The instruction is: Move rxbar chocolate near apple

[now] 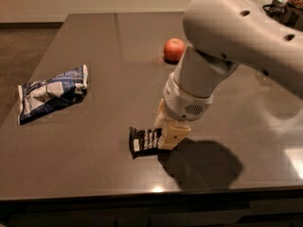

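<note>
One dark table (94, 174) bears one white robot arm (236, 32) reaching steeply down, one blue-and-white snack bag (49, 91) at left, one apple (174, 48) far back, and one rxbar chocolate (144, 141) near the front edge, long axis left-right. The gripper (169, 138) covers the bar's right end; whether it grips cannot be told.

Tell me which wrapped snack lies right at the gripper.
The rxbar chocolate, in a black wrapper with white lettering, one end hidden behind the gripper; the blue-and-white snack bag lies well apart, far left.
</note>
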